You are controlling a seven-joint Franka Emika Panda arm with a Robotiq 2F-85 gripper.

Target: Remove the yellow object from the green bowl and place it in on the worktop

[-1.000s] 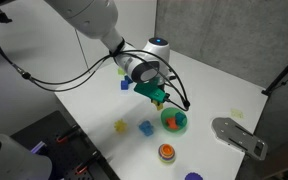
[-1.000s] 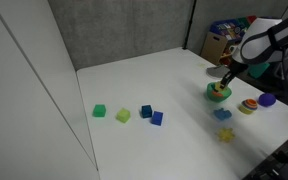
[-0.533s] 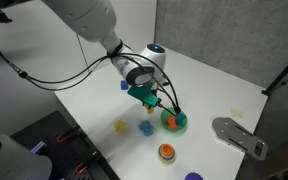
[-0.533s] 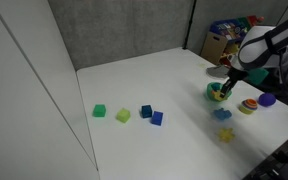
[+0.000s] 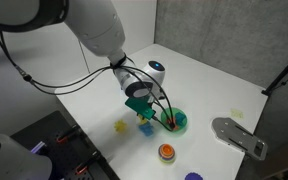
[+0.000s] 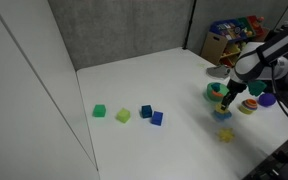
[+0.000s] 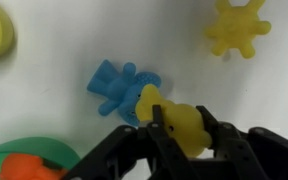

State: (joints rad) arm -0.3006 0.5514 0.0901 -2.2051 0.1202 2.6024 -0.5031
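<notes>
My gripper (image 7: 176, 114) is shut on the small yellow object (image 7: 184, 128) and holds it just above the white worktop (image 7: 54, 55). It hangs over the edge of a small blue piece (image 7: 119, 88). The green bowl (image 7: 19, 155) is at the lower left of the wrist view, with an orange piece in it. In both exterior views my gripper (image 5: 139, 111) (image 6: 224, 101) is beside the green bowl (image 5: 177, 122) (image 6: 214, 91), not over it. The yellow object is too small to make out there.
A spiky yellow piece (image 7: 236, 28) (image 5: 121, 126) lies near the blue piece (image 5: 145, 128). An orange-red cup (image 5: 166, 152) and a grey metal plate (image 5: 239, 135) lie near the table edge. Several small cubes (image 6: 123, 115) sit far off across the worktop.
My gripper has moved from over the green bowl sideways and down toward the blue piece, carrying the yellow object with it.
</notes>
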